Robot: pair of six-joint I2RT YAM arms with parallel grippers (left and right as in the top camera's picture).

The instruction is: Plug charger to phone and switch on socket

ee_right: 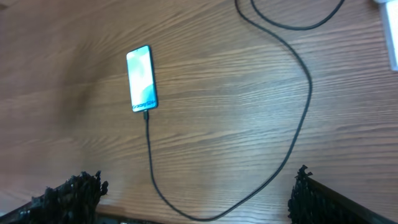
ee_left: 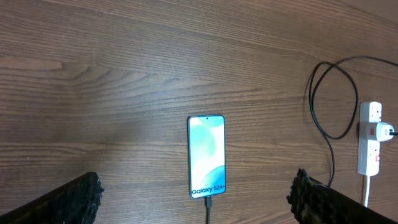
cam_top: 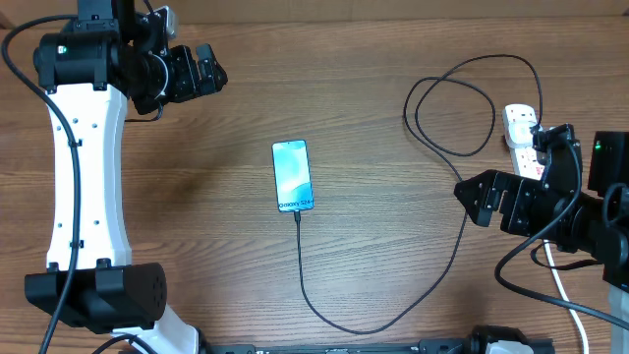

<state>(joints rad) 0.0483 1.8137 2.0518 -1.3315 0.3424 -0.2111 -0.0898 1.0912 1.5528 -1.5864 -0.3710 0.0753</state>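
Note:
The phone (cam_top: 292, 175) lies flat mid-table with its light blue screen lit; it also shows in the left wrist view (ee_left: 206, 155) and the right wrist view (ee_right: 142, 78). The charger cable (cam_top: 373, 327) has its connector tip (ee_left: 208, 201) in the phone's bottom edge. It curves right and loops up to the white socket (cam_top: 519, 128), where its white plug (ee_left: 387, 132) sits. The socket also shows in the left wrist view (ee_left: 372, 140). I cannot tell the state of its red switches. My left gripper (cam_top: 214, 71) is open and empty at the far left. My right gripper (cam_top: 470, 202) is open and empty, just left of the socket.
The socket's white cord (cam_top: 565, 295) runs toward the front edge under my right arm. The cable's loop (cam_top: 452, 108) lies left of the socket. In the wrist views, my left gripper (ee_left: 196, 186) and my right gripper (ee_right: 194, 183) are high above the wooden table.

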